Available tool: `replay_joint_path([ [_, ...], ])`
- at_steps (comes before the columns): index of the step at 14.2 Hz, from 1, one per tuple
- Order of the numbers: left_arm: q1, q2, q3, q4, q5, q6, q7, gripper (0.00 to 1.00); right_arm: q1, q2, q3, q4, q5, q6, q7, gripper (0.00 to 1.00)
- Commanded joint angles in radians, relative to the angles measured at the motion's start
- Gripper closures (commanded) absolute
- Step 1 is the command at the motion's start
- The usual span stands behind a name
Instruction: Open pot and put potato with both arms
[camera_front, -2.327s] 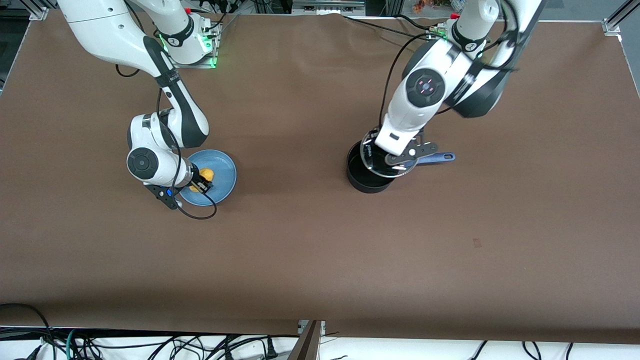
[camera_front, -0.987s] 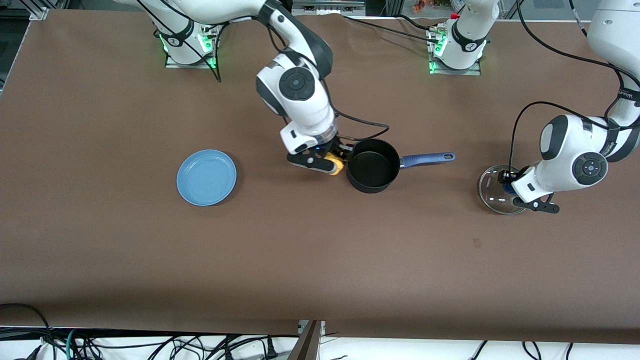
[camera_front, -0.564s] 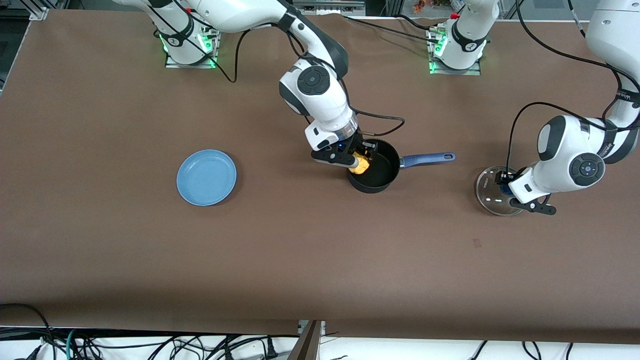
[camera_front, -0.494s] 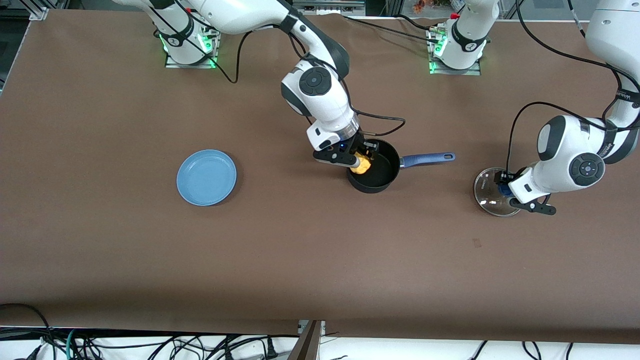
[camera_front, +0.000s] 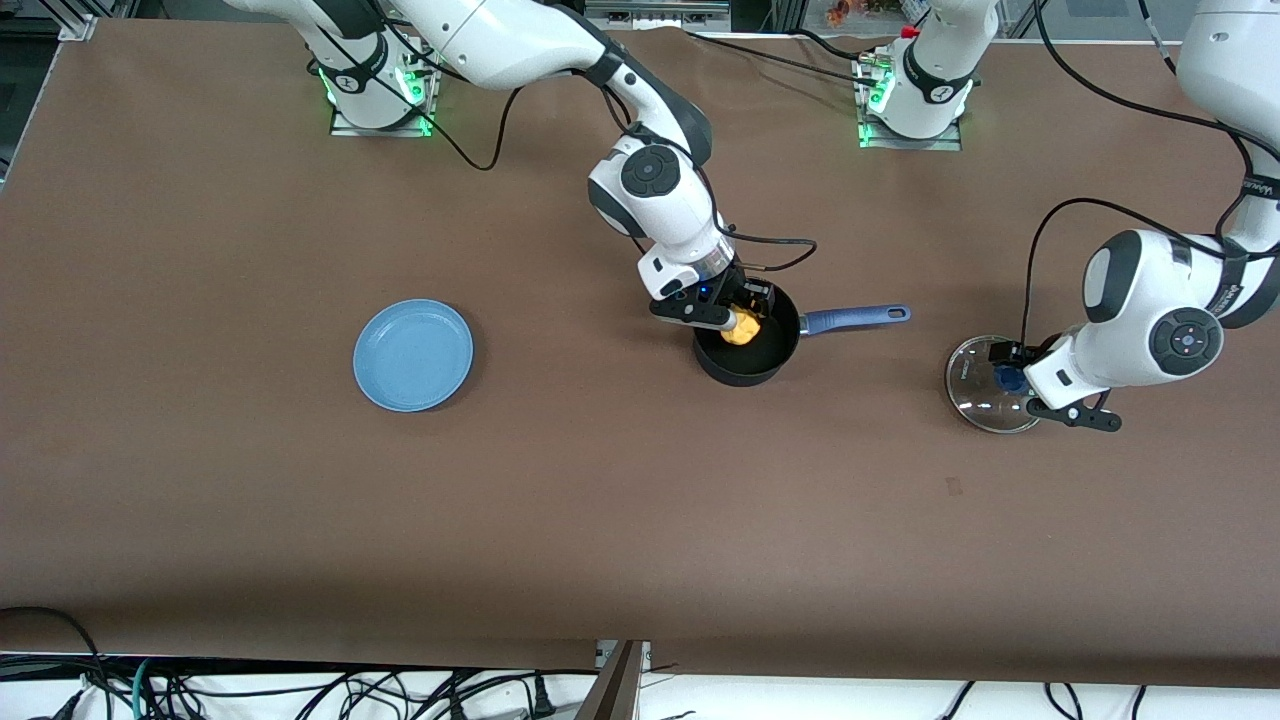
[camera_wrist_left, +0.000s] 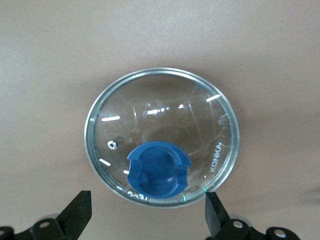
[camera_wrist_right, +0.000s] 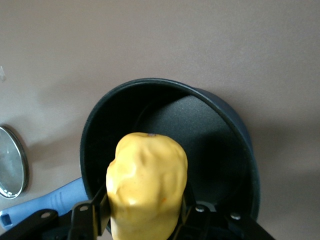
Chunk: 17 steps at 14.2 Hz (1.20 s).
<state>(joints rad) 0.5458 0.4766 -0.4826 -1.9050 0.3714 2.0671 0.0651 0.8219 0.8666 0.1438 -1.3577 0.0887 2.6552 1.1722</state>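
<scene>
- Since a second ago, the right claw (camera_front: 745, 318) has kept the potato (camera_front: 742, 329) over the pot's open mouth, and the left claw (camera_front: 1003, 366) has let go of the lid's blue knob (camera_front: 1003, 377), its fingers now parted.
- Nearest the front camera, the brown surface (camera_front: 600, 520) lies bare, with cables hanging along its near edge.
- The glass lid (camera_front: 985, 385) lies flat on the surface toward the left arm's end, at about three o'clock from the pot and well apart from it. In the left wrist view the lid (camera_wrist_left: 162, 137) shows whole, with its knob (camera_wrist_left: 158, 168) uncovered.
- The left claw (camera_wrist_left: 147, 212) hovers just over the lid, its two fingers (camera_wrist_left: 77, 212) spread wide to either side of the knob and touching nothing.
- A flat light-blue plate (camera_front: 413, 355) sits at about nine o'clock from the pot, toward the right arm's end, with nothing on it.
- The black pot stands uncovered near the middle of the surface, its blue handle (camera_front: 855, 318) pointing to three o'clock, toward the lid.
- The right claw (camera_wrist_right: 145, 215) is pinching the yellow potato (camera_wrist_right: 146, 182), holding it in the air above the pot (camera_wrist_right: 170, 145); the potato has not reached the pot's floor.
- Farthest from the camera, both arms' bases stand at twelve o'clock with green lights lit.
</scene>
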Motion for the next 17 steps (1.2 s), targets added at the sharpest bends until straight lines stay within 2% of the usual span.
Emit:
replay_joint_path([
  [1,0.008,-0.116,-0.022,0.003,-0.093,-0.07,0.016,0.0,0.008,0.016,-0.006,0.037,0.014,-0.003,0.006,0.01],
  [3,0.008,-0.221,-0.022,0.035,-0.191,-0.181,0.015,0.0,0.005,0.002,-0.006,0.043,0.014,-0.043,0.006,0.0],
  [4,0.006,-0.257,-0.024,0.076,-0.231,-0.253,0.016,0.0,-0.001,-0.009,-0.007,0.066,0.013,-0.111,0.001,0.0],
  [7,-0.001,-0.266,-0.056,0.271,-0.246,-0.488,0.015,0.0,-0.044,-0.035,-0.015,0.21,0.003,-0.424,-0.032,0.0],
  [10,-0.001,-0.266,-0.097,0.391,-0.246,-0.594,0.009,0.0,-0.116,-0.108,-0.015,0.23,0.003,-0.63,-0.193,0.0],
  [12,-0.004,-0.266,-0.103,0.422,-0.244,-0.625,0.009,0.0,-0.185,-0.174,-0.017,0.23,0.002,-0.755,-0.291,0.0],
  [14,-0.018,-0.305,-0.097,0.406,-0.247,-0.628,0.016,0.0,-0.251,-0.23,-0.018,0.229,-0.004,-0.906,-0.434,0.0],
  [15,-0.048,-0.306,-0.084,0.406,-0.246,-0.628,0.009,0.0,-0.268,-0.259,-0.044,0.227,-0.012,-0.963,-0.498,0.0],
  [16,-0.091,-0.314,-0.039,0.4,-0.246,-0.631,0.005,0.0,-0.27,-0.282,-0.097,0.227,-0.017,-1.024,-0.556,0.0],
  [17,-0.171,-0.326,0.04,0.387,-0.247,-0.63,0.005,0.0,-0.271,-0.305,-0.139,0.227,-0.018,-1.081,-0.612,0.0],
])
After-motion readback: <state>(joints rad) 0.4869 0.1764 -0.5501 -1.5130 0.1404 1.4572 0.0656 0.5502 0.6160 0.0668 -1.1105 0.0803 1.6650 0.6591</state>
